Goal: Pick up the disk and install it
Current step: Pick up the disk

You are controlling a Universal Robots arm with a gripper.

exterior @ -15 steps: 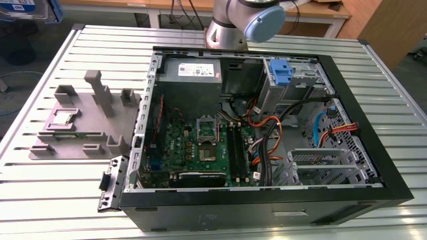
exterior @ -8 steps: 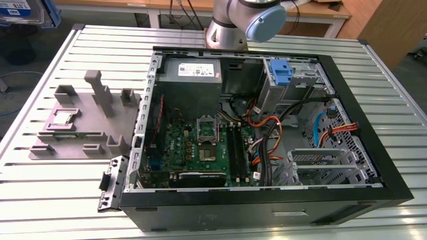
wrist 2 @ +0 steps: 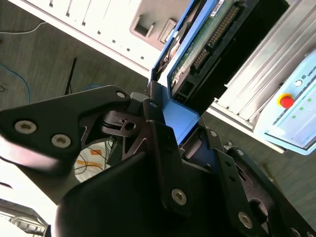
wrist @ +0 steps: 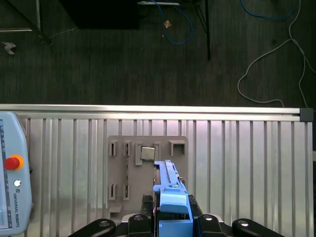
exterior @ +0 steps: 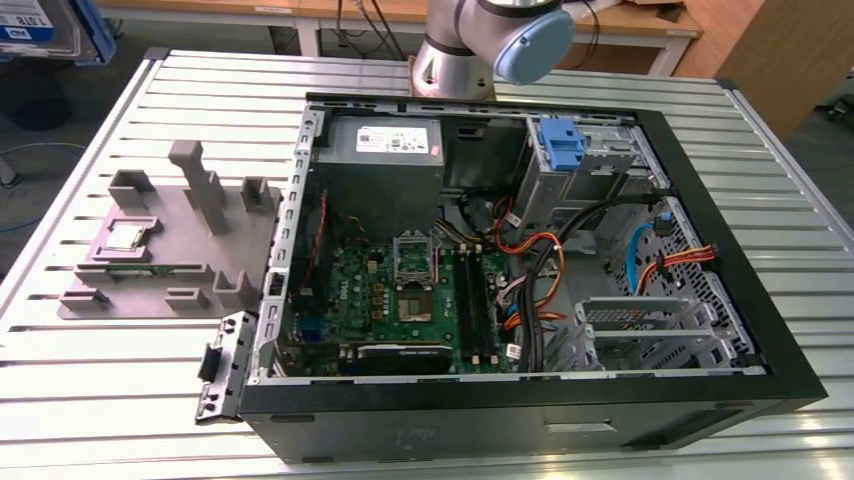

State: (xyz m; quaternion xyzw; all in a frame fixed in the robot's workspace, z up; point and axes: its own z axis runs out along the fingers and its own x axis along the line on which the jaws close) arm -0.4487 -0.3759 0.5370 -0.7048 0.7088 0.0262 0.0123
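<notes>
**Disk clenched in the gripper, aloft over the counter**

Held edge-on by its blue side rail, between black fingers pressed to either flank. In the second wrist view, disk gripped the same way in the gripper, green circuit board and connector row facing out.

Poised above the grey fixture plate and well apart from it, in line with the small square chip seated in its pocket. Bare slats to both sides of the plate. Beyond the plate, the counter's straight edge rail, then dark floor with loose blue cables. A pendant with a red button lying at one end of the counter.

In the exterior view, open computer case lying on its side on the counter. Fixture plate just beside the case on the exterior view's left, chip on it. Open slats along the near edge. Inside the case, a metal drive cage toward the exterior view's right, cables bunched close beside it.
</notes>
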